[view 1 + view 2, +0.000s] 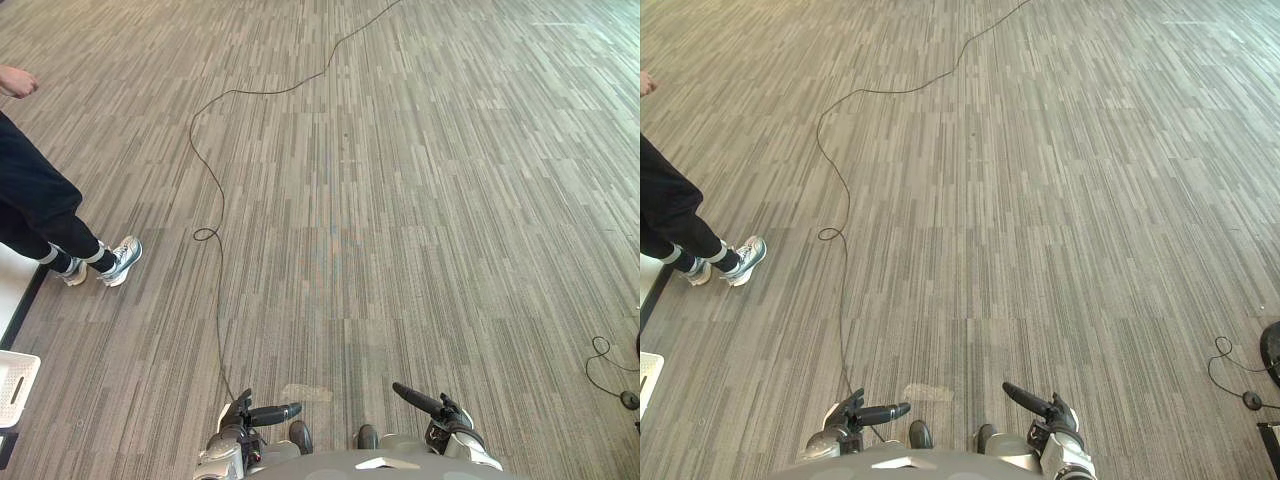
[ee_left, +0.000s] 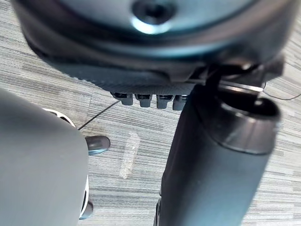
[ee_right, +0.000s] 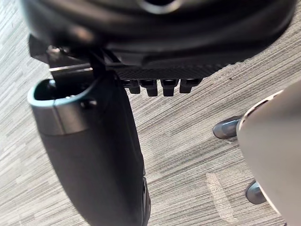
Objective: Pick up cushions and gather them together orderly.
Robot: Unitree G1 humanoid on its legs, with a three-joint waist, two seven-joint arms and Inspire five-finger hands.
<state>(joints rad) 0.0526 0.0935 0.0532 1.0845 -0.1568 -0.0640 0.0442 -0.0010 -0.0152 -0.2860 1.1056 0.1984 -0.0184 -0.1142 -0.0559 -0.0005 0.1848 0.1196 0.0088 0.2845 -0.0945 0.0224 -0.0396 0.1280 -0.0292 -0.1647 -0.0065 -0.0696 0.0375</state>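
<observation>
Low at the near edge of the carpet (image 1: 400, 200), left hand (image 1: 238, 417) and right hand (image 1: 443, 412) both relaxed and empty, thumbs pointing inward; person (image 1: 40, 205) standing at the left edge, white crate (image 1: 14, 386) in the near-left corner.

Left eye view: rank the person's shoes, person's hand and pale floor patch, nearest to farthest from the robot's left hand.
1. pale floor patch, beside the left hand.
2. person's shoes, left side.
3. person's hand, upper left edge.

Dark left hand (image 1: 262, 412) and right hand (image 1: 428, 404) cap silver-grey arms (image 1: 218, 461).
</observation>
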